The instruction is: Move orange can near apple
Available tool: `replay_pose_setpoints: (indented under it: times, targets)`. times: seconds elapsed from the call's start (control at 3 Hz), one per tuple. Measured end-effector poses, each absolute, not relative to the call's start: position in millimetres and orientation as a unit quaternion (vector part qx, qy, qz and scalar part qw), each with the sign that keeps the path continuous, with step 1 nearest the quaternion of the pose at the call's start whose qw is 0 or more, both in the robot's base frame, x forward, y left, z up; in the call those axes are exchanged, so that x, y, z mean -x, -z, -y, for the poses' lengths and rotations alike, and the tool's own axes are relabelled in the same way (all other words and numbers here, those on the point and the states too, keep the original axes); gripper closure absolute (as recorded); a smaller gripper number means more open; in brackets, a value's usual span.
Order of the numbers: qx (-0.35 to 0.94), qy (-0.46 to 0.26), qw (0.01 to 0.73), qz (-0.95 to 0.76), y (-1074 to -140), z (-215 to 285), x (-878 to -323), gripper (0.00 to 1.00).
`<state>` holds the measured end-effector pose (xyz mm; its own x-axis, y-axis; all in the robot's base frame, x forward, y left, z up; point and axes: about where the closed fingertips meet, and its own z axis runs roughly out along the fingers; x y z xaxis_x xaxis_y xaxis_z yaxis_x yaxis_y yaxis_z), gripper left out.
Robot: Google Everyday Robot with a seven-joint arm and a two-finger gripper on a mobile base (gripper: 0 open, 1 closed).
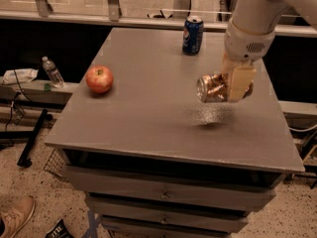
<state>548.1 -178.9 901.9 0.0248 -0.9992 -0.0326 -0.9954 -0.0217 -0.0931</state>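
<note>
The orange can (212,88) lies on its side in my gripper (233,86), lifted a little above the grey table top (148,113), with its shadow on the surface below. The gripper's beige fingers (238,82) are shut on the can's right part, and its silver end faces left. The red apple (99,79) rests on the table near the left edge, well to the left of the can.
A blue Pepsi can (192,35) stands upright at the table's far edge, behind the gripper. A water bottle (52,72) stands on a ledge left of the table. Drawers (163,195) are below the top. A shoe (15,217) is at bottom left.
</note>
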Motion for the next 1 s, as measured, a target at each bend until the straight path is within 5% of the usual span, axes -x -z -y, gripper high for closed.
replay_pose_setpoints:
  times: [1.0]
  targets:
    - [0.685, 0.044, 0.052, -0.726, -902.3, 160.9, -576.5, 1.0]
